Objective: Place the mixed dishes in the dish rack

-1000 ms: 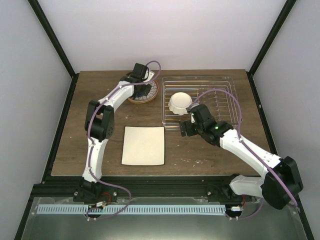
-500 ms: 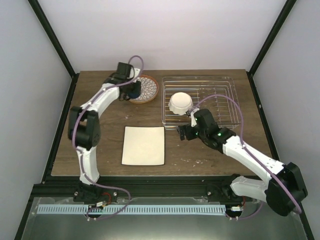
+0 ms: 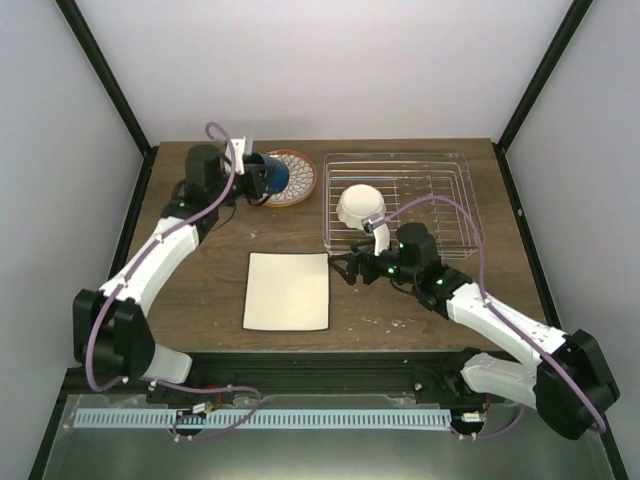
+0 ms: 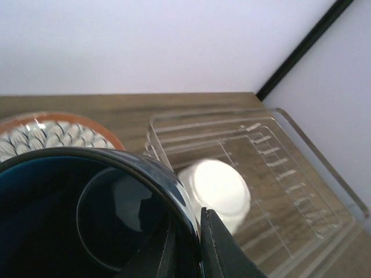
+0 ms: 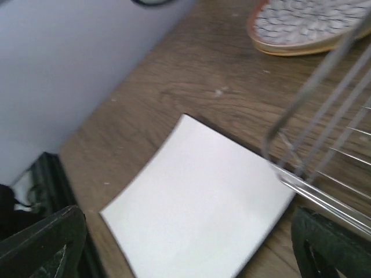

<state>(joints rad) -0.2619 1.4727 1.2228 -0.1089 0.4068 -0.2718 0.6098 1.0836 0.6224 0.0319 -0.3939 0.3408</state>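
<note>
My left gripper (image 3: 258, 176) is shut on the rim of the dark blue mug (image 3: 273, 177), one finger inside and one outside (image 4: 219, 246). The mug (image 4: 87, 214) hangs at the left edge of the orange-rimmed patterned plate (image 3: 298, 178). Inside the left end of the silver dish rack (image 3: 440, 165) a white scalloped bowl (image 3: 358, 205) rests upside down, and it also shows past the mug, bowl (image 4: 219, 188). My right gripper (image 3: 350, 268) stands open just right of the flat cream rectangular plate (image 3: 288, 290), well above the table. That cream plate (image 5: 197, 202) shows between its open fingers in the right wrist view.
The rack's near left corner wires (image 5: 301, 145) stand close in front of my right gripper. Black frame posts and white walls close in the wooden table (image 3: 200, 260) on three sides. The patterned plate (image 5: 307, 23) lies beyond the rack corner.
My left arm has swung out to the left and turned the wrist, carrying the mug slightly left. My right gripper has moved left, towards the cream plate.
</note>
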